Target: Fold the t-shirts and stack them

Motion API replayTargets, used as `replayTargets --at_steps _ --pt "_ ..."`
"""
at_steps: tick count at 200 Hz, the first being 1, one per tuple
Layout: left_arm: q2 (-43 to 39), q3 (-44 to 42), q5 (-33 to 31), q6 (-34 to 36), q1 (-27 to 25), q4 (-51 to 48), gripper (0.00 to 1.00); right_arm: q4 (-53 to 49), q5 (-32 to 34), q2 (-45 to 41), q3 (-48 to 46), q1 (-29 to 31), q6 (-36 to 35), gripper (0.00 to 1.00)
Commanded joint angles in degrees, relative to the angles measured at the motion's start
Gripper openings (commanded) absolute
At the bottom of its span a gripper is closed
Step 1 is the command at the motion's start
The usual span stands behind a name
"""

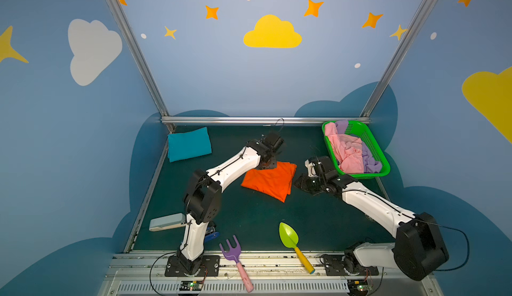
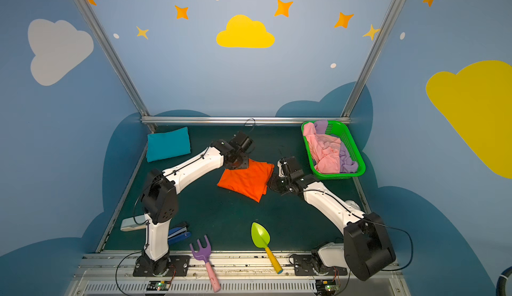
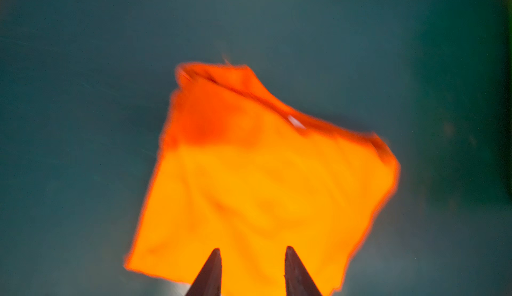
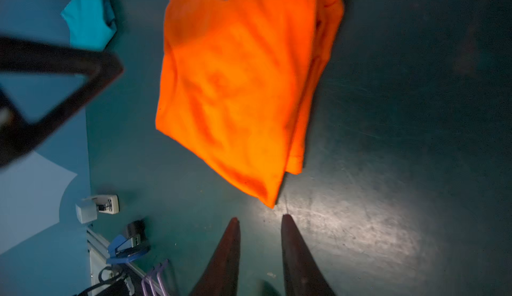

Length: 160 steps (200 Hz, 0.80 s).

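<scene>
Orange shirt (image 1: 268, 181) lies folded at centre, between both grippers. Left gripper (image 3: 253, 249) hovers over its far corner; right gripper (image 4: 260, 217) sits just beside its right edge. Both have jaws apart and empty. Teal shirt (image 1: 189, 143) lies far left, nearer the left gripper.

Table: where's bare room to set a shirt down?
Bare mat between the orange shirt and the green shovel; also the far strip between the teal shirt and the basket. Crowded: front left around the stapler.

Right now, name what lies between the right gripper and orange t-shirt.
Only bare mat separates the right gripper from the orange t-shirt, in the right wrist view.
</scene>
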Motion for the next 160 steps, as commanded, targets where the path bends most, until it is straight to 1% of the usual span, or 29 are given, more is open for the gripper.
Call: replayTargets --at_steps 1,22,33,50,83,112,160 --pt "0.31 -3.48 0.28 -2.39 -3.76 -0.72 0.46 0.15 -3.79 2.96 -1.90 -1.87 1.49 0.31" --pt "2.04 -4.35 1.24 -3.91 -6.38 0.65 0.53 1.39 -6.25 7.54 -1.36 -2.18 0.89 0.33" --pt "3.57 -3.50 2.32 -4.37 -7.19 0.78 0.55 2.99 -7.33 10.00 -1.58 -2.43 1.11 0.31" --pt "6.02 -1.05 2.53 -4.40 -8.52 0.06 0.56 6.41 -9.89 13.54 -2.09 -3.07 2.04 0.28" --pt "9.69 2.28 2.32 -3.89 -9.79 -0.67 0.57 11.91 -12.77 18.64 -2.69 -4.23 4.43 0.26" --pt "12.61 3.78 1.58 -3.25 -9.99 -1.53 0.56 14.07 -13.16 19.67 -3.79 -5.76 6.32 0.24" --pt "15.86 6.10 0.44 -1.84 -10.17 -1.97 0.55 13.17 -12.56 18.05 -5.08 -7.37 5.99 0.25"
